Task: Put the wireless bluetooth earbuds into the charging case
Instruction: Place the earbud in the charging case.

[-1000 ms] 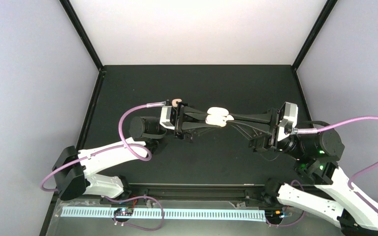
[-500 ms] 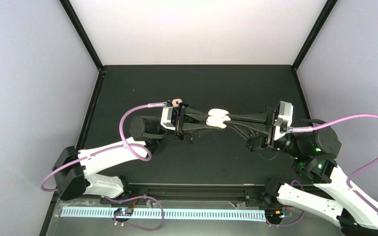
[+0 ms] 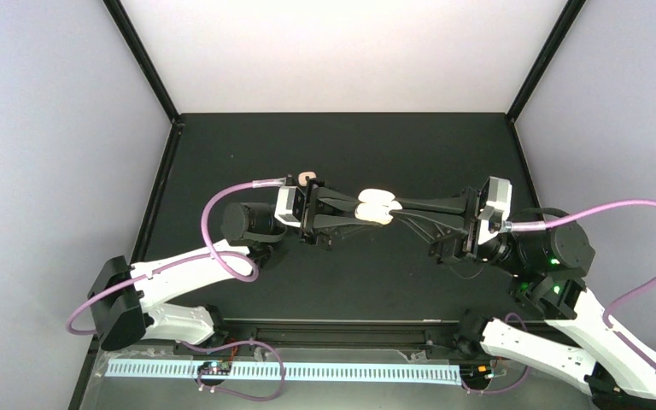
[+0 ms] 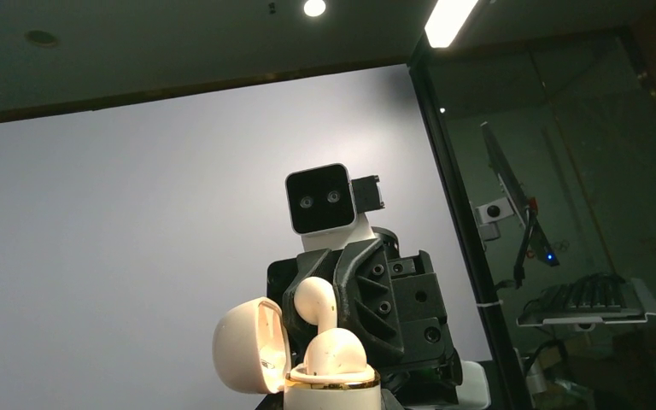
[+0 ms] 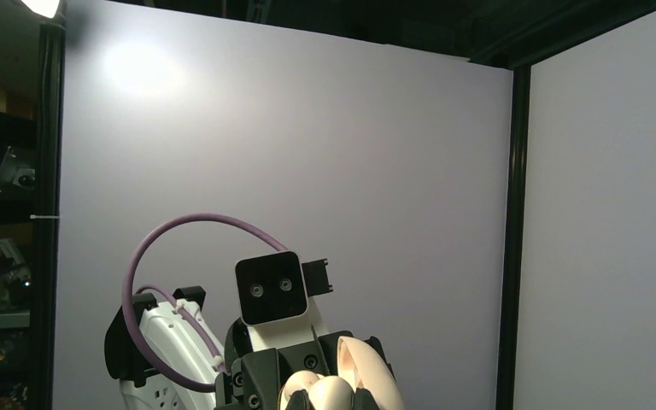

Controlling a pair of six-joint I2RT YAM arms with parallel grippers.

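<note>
Charging case (image 4: pixel 333 395) is hanging between the two gripper tips, with the matte black table (image 3: pixel 342 145) spreading flat beneath them. The left arm (image 3: pixel 179 273) and right arm (image 3: pixel 564 342), in glossy white shells with dark jointed housings, are reaching toward each other, each trailing a looping translucent purple hose (image 3: pixel 222 213).

The left gripper (image 3: pixel 366 206) is pressing its long black fingers together on the charging case, a smooth, glossy cream pod with a thin gold band around its mouth. Its rounded, shell-like lid (image 4: pixel 250 344) is standing open to one side of the fingertips, its hollow inside glowing warm.

The right gripper (image 3: pixel 390 207), blocky and dark with visible screw heads, is closing nearly all the way and pinching the held earbud (image 4: pixel 316 299), a small cream piece with a bulbous head, right at the case's mouth. Its lower end is dipping behind the seated earbud (image 4: pixel 335 352), a smooth dome resting in the case directly in front of the left gripper's tips. Whether the held earbud is touching the case cannot be told.

A loose earbud (image 3: pixel 307 178), pale pink and comma-shaped, is lying on the table just beyond the left gripper's wrist block, partly hidden by it.
</note>
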